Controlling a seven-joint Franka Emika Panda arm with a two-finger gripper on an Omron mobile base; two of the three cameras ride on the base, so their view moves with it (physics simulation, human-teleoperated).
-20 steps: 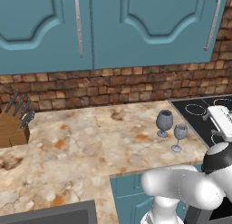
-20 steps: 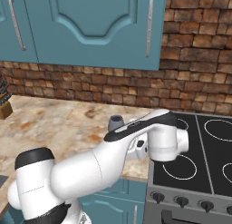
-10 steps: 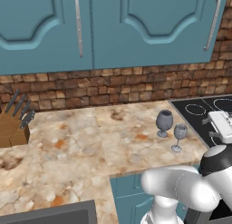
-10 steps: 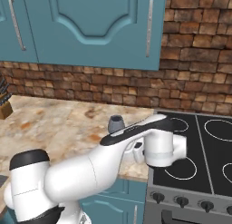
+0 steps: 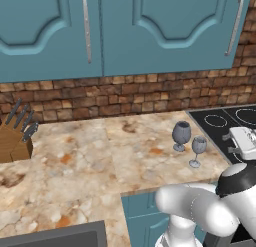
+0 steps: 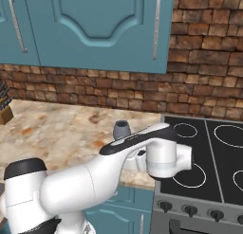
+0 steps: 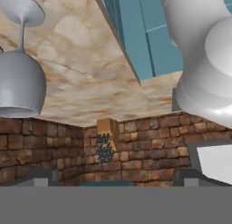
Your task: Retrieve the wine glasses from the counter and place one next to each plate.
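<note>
Since a moment ago the hand has shifted only slightly over the stove — both wine glasses (image 5: 189, 141) untouched on the counter (image 5: 100, 156), jaw state cannot be told — retrieval not begun.

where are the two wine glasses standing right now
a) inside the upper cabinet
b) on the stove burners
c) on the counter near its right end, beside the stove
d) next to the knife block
c: the larger glass and the small glass stand upright and close together on the counter, just left of the stove and far from the knife block.
</note>
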